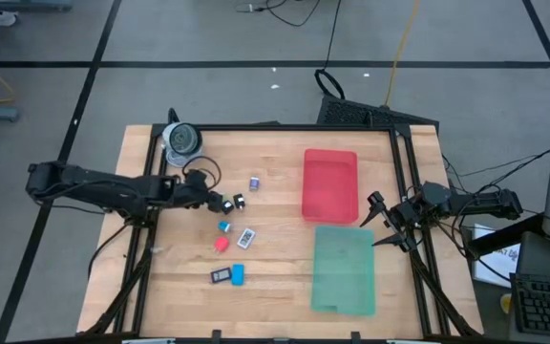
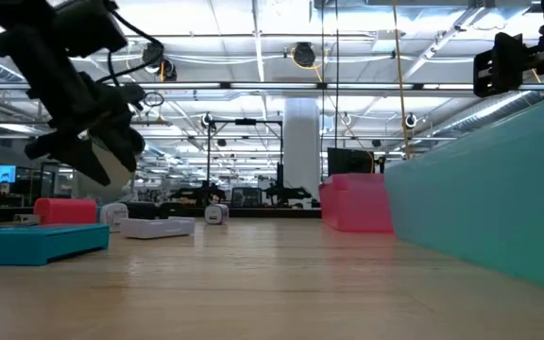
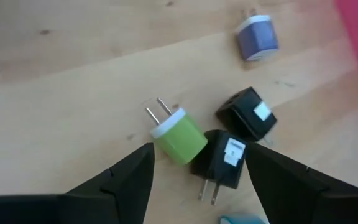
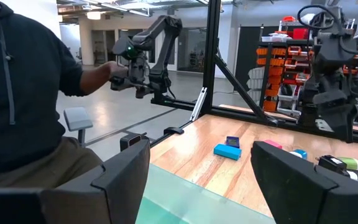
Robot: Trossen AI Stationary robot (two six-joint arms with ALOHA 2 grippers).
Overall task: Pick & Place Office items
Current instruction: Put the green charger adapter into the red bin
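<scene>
Jaws spread over green plug (image 3: 179, 137).

Table (image 1: 285, 287): pale wood, smooth, visible grain. Green plug (image 3: 179, 137): glossy plastic, white cap, metal prongs. Black plugs (image 3: 224, 162): matt plastic, paper labels. Red tray (image 1: 329, 184), green tray (image 1: 344, 269): translucent smooth plastic.

green plug (image 3: 179, 137), black plug (image 3: 224, 160), red tray (image 1: 329, 183)
</scene>
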